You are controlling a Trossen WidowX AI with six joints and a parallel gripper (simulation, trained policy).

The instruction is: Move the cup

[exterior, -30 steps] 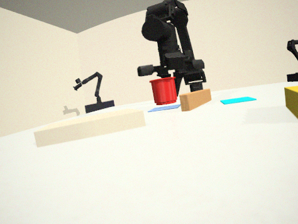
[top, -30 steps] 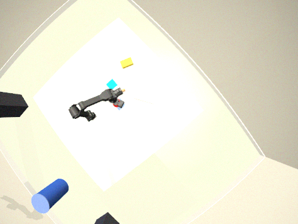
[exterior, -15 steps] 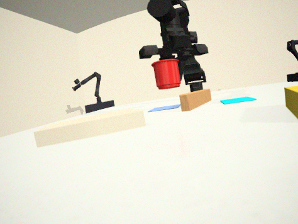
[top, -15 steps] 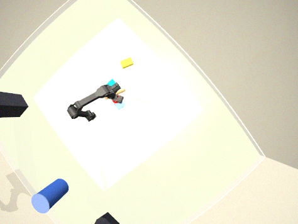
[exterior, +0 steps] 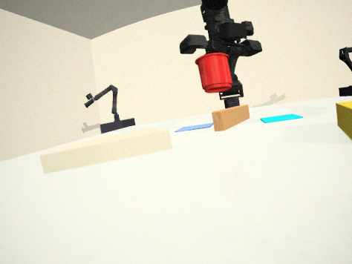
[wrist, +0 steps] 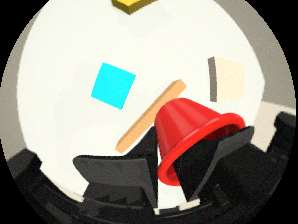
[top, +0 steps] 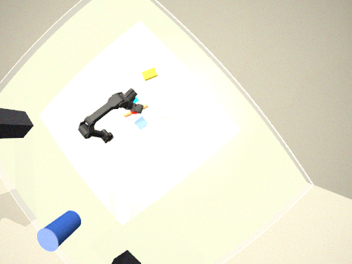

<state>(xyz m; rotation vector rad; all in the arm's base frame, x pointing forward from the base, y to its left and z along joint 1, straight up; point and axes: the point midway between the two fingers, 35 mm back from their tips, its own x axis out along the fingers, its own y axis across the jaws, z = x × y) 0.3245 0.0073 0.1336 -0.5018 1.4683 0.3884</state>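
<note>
So the main thing in the way is the wood bar [top: 126, 115] [exterior: 231, 118] [wrist: 150, 116], which sits on the surface [top: 178, 156] [exterior: 186, 208] [wrist: 55, 65] between the blue pad [top: 141, 123] [exterior: 194, 127] and the cyan pad [top: 136, 100] [exterior: 281, 118] [wrist: 113, 85]. It stands up like a little wall, way taller than the pads, which are both super flat. In the top view it runs on a slant, with the cup [top: 134, 112] [exterior: 215, 73] [wrist: 182, 125] and the hand [top: 138, 108] [exterior: 220, 52] [wrist: 158, 128] covering part of it.

Other stuff around: a yellow block [top: 150, 74] [exterior: 345, 118] [wrist: 131, 5] out past the cyan pad, well apart from it, and a cream block [exterior: 108, 150] [wrist: 230, 79] on the other side of the bar from the cyan pad. Neither one sits between the two pads.

As for the hand, it's closed down on the cup's wall near the rim, one finger inside and one outside. Cup's up in the air, bottom above the bar's top in the exterior view, and it's leaning a bit, mouth up. Can't see any marbles from here, the finger and rim hide the inside.

Room-wise, the cyan pad's edges are all visible in the wrist view, with bare surface between it and the bar. Surface edges are well out from both pads.

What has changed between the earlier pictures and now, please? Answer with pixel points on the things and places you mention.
The gripper [exterior: 221, 48] [wrist: 158, 128] has raised the red cup [exterior: 215, 73] [wrist: 185, 122] and carried it from near the blue pad [top: 141, 123] [exterior: 194, 127] toward the cyan pad [exterior: 281, 119] [wrist: 113, 86]. The cup is still held. The wooden bar [exterior: 232, 118] [wrist: 150, 116], both pads and the yellow block [top: 149, 74] [exterior: 345, 116] [wrist: 131, 6] stayed put.
</note>
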